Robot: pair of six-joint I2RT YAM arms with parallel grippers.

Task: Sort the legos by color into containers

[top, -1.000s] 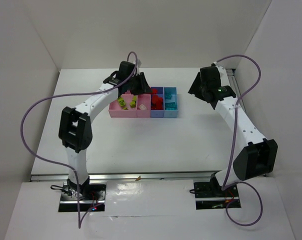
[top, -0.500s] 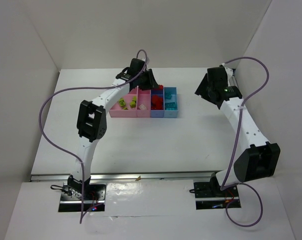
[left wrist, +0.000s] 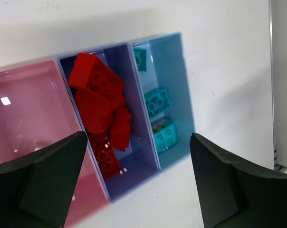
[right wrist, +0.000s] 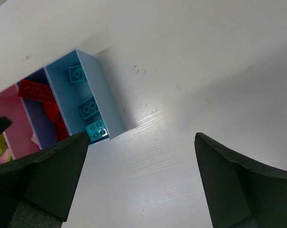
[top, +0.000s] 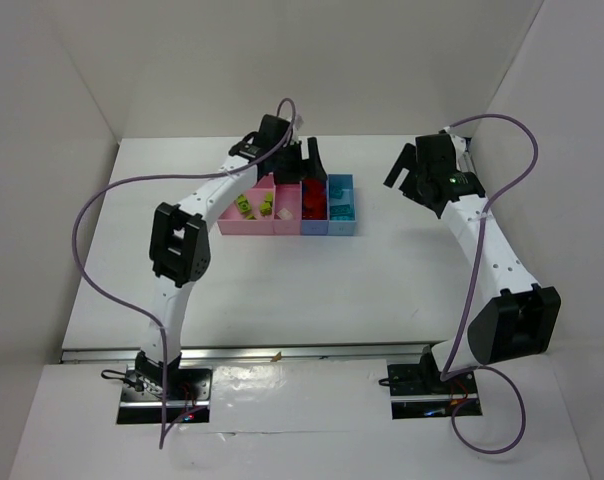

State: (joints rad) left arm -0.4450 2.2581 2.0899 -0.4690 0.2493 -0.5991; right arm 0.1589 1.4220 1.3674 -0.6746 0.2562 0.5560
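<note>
The containers [top: 289, 228] are a joined row: two pink bins, a dark blue one and a light blue one. Yellow-green legos [top: 254, 207] lie in the left pink bin. A whitish one [top: 285, 212] is in the second. Red legos [left wrist: 98, 95] fill the dark blue bin [left wrist: 134, 142], and teal legos [left wrist: 157, 102] sit in the light blue bin [left wrist: 179, 85]. My left gripper [top: 307, 165] hovers open over the far end of the dark blue bin, holding nothing [left wrist: 137, 137]. My right gripper [top: 407, 170] is open over bare table to the right of the row [right wrist: 141, 137].
White walls enclose the table on the left, back and right. The light blue bin [right wrist: 108, 102] is the row's right end, and white tabletop [right wrist: 191, 85] spreads beyond it. Purple cables loop above both arms.
The left gripper moved right from the pink bins to the dark blue one, then its jaws spread wide. The right gripper shifted slightly and also opened wider.
</note>
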